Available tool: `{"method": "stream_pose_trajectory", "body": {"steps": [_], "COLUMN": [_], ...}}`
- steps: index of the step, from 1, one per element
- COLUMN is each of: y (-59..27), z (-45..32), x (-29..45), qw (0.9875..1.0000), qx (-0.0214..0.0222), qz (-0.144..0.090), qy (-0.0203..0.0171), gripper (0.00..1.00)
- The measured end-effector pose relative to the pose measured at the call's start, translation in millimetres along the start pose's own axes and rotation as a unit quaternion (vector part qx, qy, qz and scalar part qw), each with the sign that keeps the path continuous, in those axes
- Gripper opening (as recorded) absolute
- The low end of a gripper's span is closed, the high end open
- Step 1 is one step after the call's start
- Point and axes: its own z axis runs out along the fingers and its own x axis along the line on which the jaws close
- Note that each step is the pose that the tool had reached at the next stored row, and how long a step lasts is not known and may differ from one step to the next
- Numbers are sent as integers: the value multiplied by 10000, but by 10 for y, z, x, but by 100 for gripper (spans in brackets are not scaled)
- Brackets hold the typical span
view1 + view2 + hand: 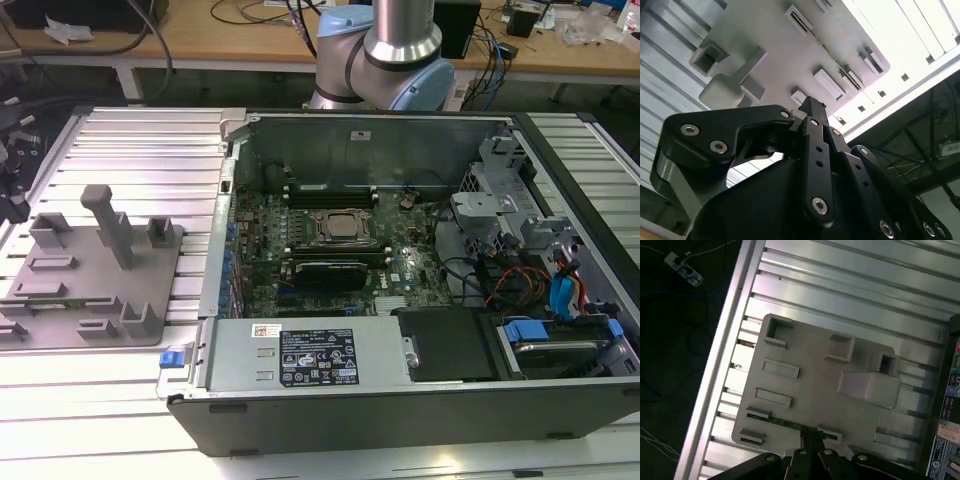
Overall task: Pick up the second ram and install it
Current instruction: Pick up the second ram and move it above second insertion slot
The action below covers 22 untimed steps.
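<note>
At nine o'clock from the one open computer case in the exterior view sat one grey fixture on the slatted table. It held one stick, the second ram, toward the fixture's six o'clock edge. The first wrist view showed the stick as thin and green, standing on edge in a slot. Inside the case lay one green motherboard with one processor socket. One gripper hung over the stick, its jaws drawn together and holding nothing.
</note>
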Motion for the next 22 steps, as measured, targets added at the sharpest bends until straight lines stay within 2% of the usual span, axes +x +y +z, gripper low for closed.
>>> {"method": "stream_pose_trajectory", "body": {"steps": [2,4,5,7,10,12,13,14,15,17,19,20,21,22], "y": [0,0,0,0,0,0,0,0,0,0,0,0,0,0], "z": [0,0,1,1,3,3,4,4,5,6,6,7,7,7], "x": [0,0,0,0,0,0,0,0,0,0,0,0,0,0], "qw": [9995,9980,9969,9925,9852,9791,9775,9728,9658,9572,9422,9363,9277,9177], "qx": [-7,-14,-18,-27,-38,-46,-48,-52,-59,-65,-76,-80,-85,-90], "qz": [-321,-624,-787,-1224,-1712,-2033,-2107,-2311,-2591,-2889,-3347,-3508,-3728,-3967], "qy": [15,28,36,56,78,92,95,105,117,130,151,158,168,180], "gripper": [8,8,8,8,8,8,8,8,8,8,8,8,8,8]}}
